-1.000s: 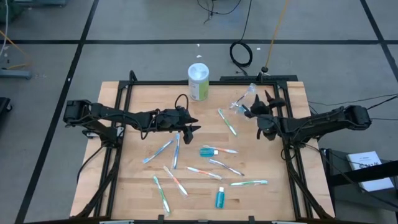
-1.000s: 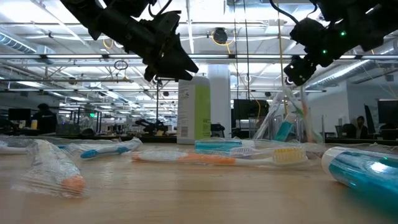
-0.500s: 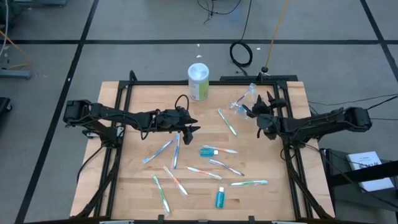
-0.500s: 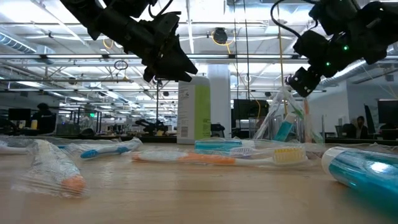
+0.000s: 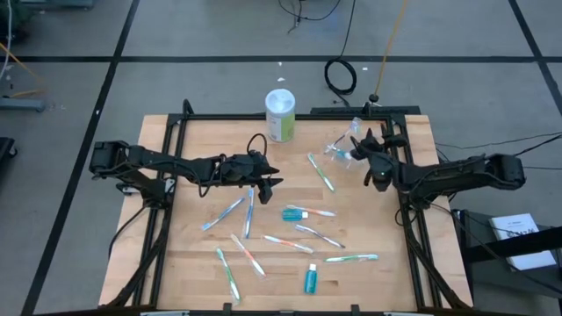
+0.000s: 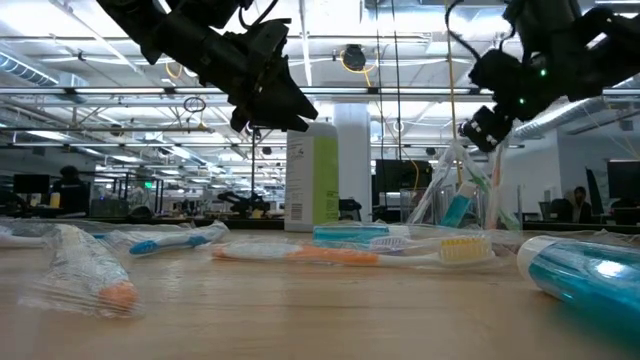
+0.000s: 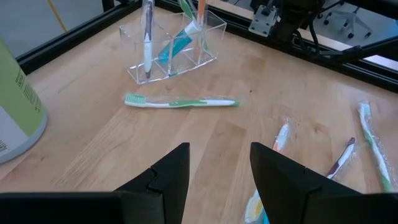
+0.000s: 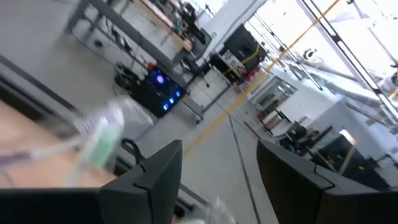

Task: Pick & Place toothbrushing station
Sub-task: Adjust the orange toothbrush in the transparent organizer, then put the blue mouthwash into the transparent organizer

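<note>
A clear plastic holder [image 5: 342, 144] stands at the table's far right with toothbrushes and a teal tube upright in it; it also shows in the left wrist view [image 7: 174, 51] and the low view [image 6: 458, 200]. Several wrapped toothbrushes lie loose on the table, among them a green one [image 5: 320, 172]. Two teal tubes [image 5: 297, 213] [image 5: 311, 280] lie there too. My right gripper [image 5: 356, 149] is open and empty, above the table just right of the holder. My left gripper [image 5: 271, 182] is open and empty above the table's middle.
A tall white-and-green canister [image 5: 280, 115] stands at the far edge, left of the holder. Black frame rails [image 5: 176, 158] run along the table's left, right and far sides. Bare wood lies between the canister and the loose toothbrushes.
My right gripper has moved toward the table's far edge, closer to the clear holder, staying open. The left arm and all things on the table have kept still.
</note>
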